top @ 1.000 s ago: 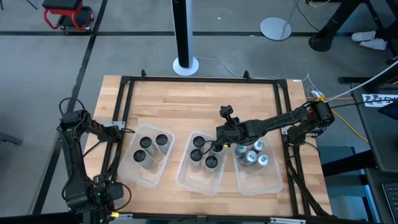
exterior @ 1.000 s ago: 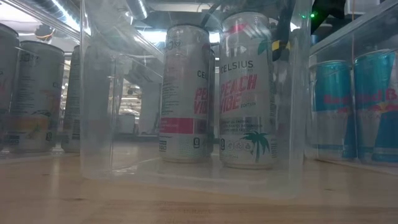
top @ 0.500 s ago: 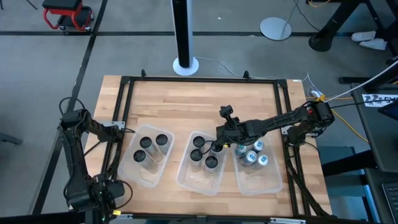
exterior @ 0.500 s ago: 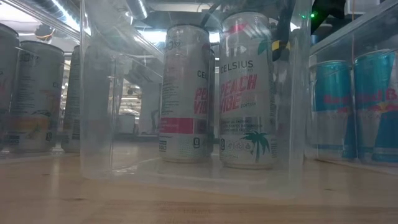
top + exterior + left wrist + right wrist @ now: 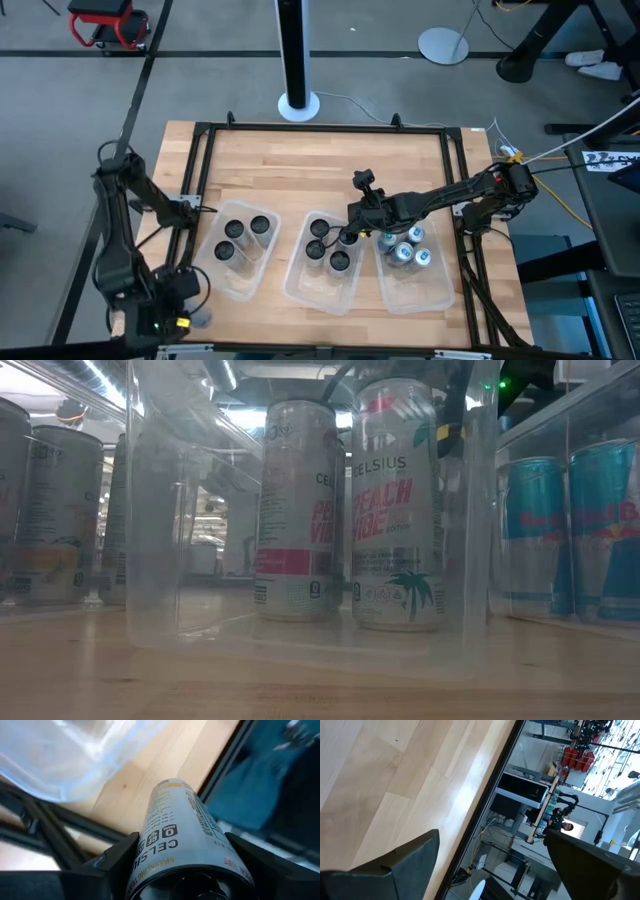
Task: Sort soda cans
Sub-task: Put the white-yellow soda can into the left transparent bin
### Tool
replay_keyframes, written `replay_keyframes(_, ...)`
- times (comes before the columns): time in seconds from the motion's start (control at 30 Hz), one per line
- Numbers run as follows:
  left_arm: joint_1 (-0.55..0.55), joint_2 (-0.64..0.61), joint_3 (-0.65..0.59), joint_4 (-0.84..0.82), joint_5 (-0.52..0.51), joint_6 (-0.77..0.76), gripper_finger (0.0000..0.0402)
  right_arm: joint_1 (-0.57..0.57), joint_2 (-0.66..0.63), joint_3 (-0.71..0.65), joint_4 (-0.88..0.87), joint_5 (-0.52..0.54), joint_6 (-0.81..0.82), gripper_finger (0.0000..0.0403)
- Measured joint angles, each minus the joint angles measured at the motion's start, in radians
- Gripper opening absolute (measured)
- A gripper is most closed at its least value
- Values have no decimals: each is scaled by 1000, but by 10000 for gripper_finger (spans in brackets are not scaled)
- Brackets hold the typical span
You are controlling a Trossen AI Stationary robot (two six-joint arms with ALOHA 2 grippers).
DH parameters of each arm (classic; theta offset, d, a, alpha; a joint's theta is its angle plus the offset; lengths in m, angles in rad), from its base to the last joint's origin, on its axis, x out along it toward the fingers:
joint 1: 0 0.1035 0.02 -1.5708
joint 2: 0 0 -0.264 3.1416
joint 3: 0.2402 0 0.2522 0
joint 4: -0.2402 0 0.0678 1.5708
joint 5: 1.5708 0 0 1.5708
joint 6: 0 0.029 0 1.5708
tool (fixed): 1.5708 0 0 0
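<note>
My left hand (image 5: 185, 870) is clamped on a Celsius can (image 5: 182, 835), one finger (image 5: 117, 862) on each side of it, gripped near one end with the rest of the can sticking out past the fingers. From above, that hand (image 5: 165, 310) sits at the near left corner of the table (image 5: 320, 165), right by the black frame rail, just off the corner of the left bin (image 5: 238, 262).

My right hand (image 5: 352, 232) is stretched out over the middle of the table with its fingers (image 5: 405, 865) spread wide apart and nothing between them. It hangs at the far right corner of the middle bin (image 5: 325, 265), next to the cans there.

Moving outward, there are 3 clear bins in a row. The left bin has 3 dark-topped cans (image 5: 240, 240). The middle bin shows 4 dark-topped ones (image 5: 328, 250), and the table-level camera reads them as Celsius Peach Vibe (image 5: 395, 510). The right bin (image 5: 415, 280) holds about 5 silver-topped cans (image 5: 405, 248) with blue sides (image 5: 575, 530), bunched at its far end.
</note>
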Motion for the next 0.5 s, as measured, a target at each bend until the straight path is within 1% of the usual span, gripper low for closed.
replay_keyframes(0.2,-23,-73,0,18,-156,-14,251,0,0,0,0,0,0,364)
replay_keyframes(0.43,-75,-115,0,54,-298,-33,251,0,0,0,1,1,0,364)
replay_keyframes(0.5,-93,-122,0,67,-354,-32,251,0,0,0,2,1,0,364)
